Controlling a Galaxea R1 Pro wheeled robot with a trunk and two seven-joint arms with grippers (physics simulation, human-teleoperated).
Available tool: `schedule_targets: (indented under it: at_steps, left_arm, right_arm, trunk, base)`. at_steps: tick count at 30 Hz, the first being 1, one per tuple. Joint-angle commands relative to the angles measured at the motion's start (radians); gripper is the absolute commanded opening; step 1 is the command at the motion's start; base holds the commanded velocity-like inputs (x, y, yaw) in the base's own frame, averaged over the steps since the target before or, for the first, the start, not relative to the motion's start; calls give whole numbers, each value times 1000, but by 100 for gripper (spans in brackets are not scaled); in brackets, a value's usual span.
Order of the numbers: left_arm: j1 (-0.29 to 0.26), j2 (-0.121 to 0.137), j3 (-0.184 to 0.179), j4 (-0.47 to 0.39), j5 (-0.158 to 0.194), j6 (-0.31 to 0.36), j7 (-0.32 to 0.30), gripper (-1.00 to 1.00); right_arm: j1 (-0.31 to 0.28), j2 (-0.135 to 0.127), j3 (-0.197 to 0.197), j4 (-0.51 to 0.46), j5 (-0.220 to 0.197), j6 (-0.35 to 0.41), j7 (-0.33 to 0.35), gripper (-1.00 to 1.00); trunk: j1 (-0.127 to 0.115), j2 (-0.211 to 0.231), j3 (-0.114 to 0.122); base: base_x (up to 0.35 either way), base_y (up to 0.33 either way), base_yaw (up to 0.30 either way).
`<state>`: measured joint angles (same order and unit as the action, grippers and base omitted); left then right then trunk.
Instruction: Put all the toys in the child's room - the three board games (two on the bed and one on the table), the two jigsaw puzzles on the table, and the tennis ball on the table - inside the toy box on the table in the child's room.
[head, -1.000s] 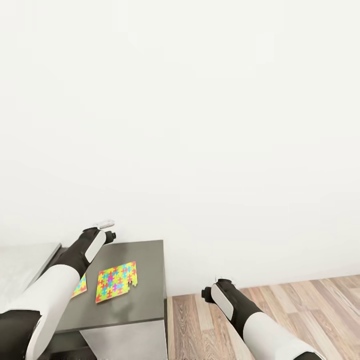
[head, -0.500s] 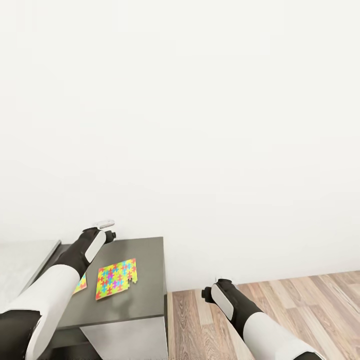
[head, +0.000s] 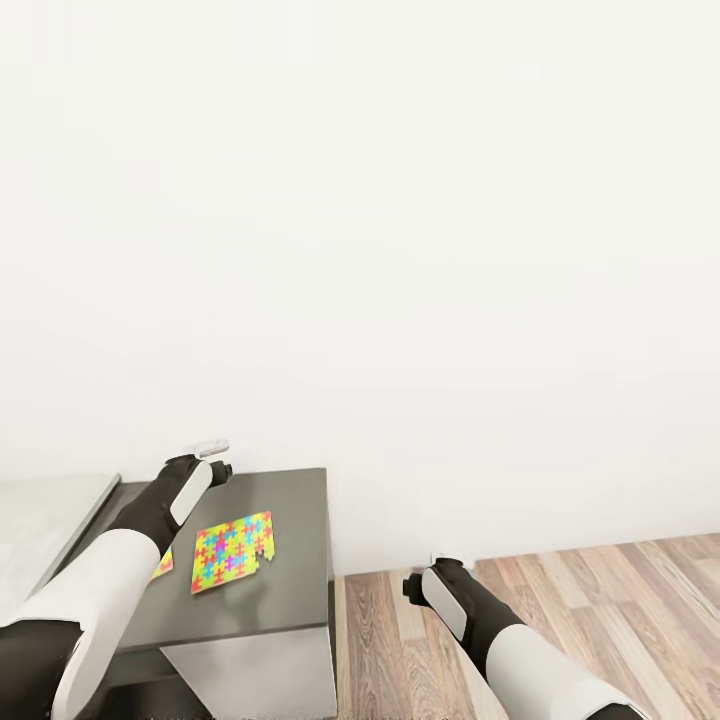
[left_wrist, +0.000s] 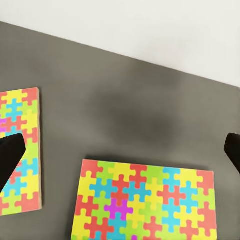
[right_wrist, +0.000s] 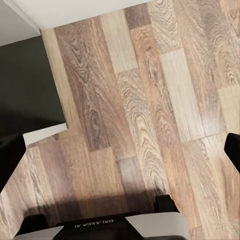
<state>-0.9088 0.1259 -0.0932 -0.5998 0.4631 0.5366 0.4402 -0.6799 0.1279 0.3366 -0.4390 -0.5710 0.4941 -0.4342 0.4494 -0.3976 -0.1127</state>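
Drifting slightly, the head view shifts; left tool (left_wrist: 120, 150) hovers open over the bright jigsaw-patterned sheet (left_wrist: 145, 202) on the dark grey counter (head: 290, 590); nothing gripped.

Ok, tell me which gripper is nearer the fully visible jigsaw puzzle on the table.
Left. The left gripper hangs over the grey table, fingers wide apart just above the jigsaw puzzle. The right gripper is off the table's side, open over the wood floor.
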Motion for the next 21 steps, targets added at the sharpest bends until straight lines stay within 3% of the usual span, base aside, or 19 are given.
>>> schedule_targets:
  at_steps: [1, 10, 21]
  left_arm:
    - [-1, 2, -8, -2, 11, 3, 9, 100]
    - [-1, 3, -16, 0, 10, -61, 8, 100]
    - [-1, 6, -41, 0, 13, -72, 3, 100]
  right_arm:
    - [-1, -1, 8, -1, -10, 3, -9, 100]
    - [-1, -1, 8, -1, -10, 3, -9, 100]
    - [-1, -1, 8, 0, -9, 2, -9, 100]
  trunk:
    - [1, -2, -4]
    - [1, -2, -19]
    - [1, -2, -37]
  base:
    - [0, 0, 0]
    - [0, 0, 0]
    - [0, 0, 0]
